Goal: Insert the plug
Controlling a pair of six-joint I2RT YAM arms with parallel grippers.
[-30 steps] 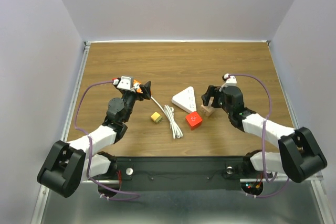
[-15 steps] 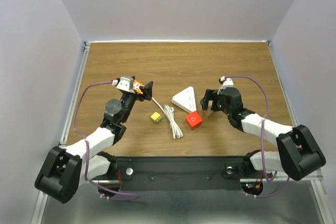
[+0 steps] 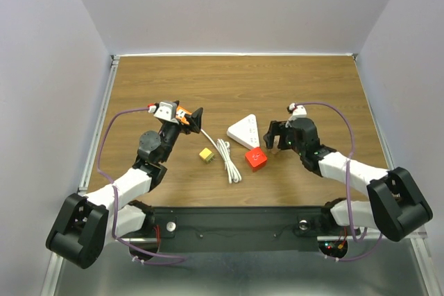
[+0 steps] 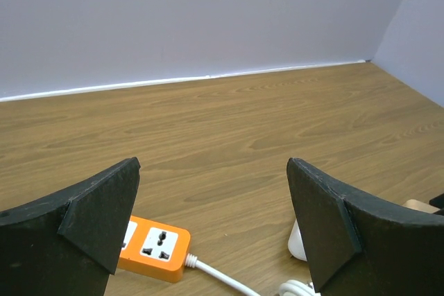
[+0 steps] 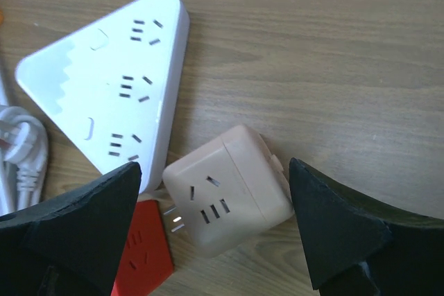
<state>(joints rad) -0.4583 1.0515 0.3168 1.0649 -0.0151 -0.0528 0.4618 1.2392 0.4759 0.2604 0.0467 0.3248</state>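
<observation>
While wide-jawed, right gripper [image 5: 214, 171] over plug [image 5: 232, 202]

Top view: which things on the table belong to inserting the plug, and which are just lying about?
Likely in the job: beige cube adapter with bare prongs, under the open right gripper; white triangular power strip beside it.
Lying about, it seems: red cube adapter, yellow cube, orange power strip with its white cable.
</observation>
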